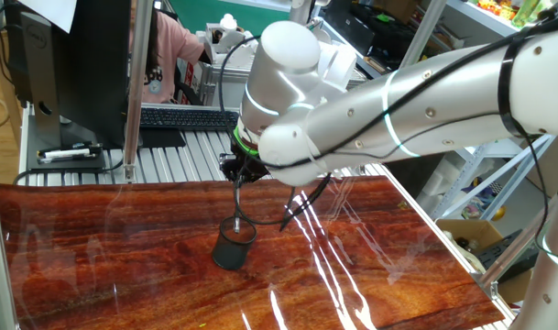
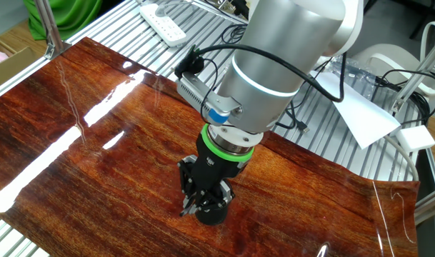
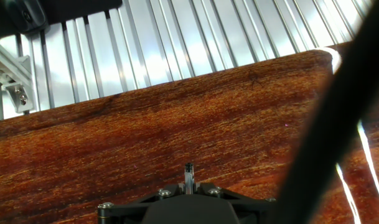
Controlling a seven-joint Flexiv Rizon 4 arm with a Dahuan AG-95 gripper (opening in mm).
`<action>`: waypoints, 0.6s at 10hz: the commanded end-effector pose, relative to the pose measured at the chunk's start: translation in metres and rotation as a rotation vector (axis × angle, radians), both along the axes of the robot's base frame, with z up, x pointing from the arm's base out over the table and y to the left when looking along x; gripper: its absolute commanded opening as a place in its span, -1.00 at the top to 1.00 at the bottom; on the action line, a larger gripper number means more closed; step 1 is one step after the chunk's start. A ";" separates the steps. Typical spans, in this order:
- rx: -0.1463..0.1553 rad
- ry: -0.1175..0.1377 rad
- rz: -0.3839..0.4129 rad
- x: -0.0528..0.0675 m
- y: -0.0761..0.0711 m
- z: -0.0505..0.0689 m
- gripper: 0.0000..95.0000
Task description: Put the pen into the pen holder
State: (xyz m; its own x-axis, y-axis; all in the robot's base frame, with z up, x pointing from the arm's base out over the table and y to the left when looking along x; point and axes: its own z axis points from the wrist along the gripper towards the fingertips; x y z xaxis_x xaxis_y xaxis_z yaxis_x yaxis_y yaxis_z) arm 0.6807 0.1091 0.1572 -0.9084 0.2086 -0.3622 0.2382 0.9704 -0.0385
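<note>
The end effector is clamped tight on the pen, holding it upright above the pen holder mid-surface, tip at its mouth; lowering and release remain.

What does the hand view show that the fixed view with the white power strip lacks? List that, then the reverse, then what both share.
Only the hand view: the pen, its silvery end seen close up, and a metal bracket at the left edge.
Only that fixed view: the pen holder right under the claw's fingers, the power strip, a sheet of paper and the arm's green ring.
Both: the wood-grain tabletop and the ribbed aluminium surface beyond it.
</note>
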 end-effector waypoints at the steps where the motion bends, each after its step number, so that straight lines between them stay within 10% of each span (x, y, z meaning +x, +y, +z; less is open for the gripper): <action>1: 0.000 -0.016 0.004 -0.002 -0.001 0.001 1.00; 6: -0.003 -0.014 0.010 -0.004 0.000 0.003 1.00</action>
State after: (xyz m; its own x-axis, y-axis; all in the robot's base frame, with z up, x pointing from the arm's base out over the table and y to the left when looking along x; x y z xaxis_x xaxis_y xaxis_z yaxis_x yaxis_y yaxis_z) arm 0.6781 0.1101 0.1592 -0.9073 0.1981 -0.3710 0.2277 0.9730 -0.0373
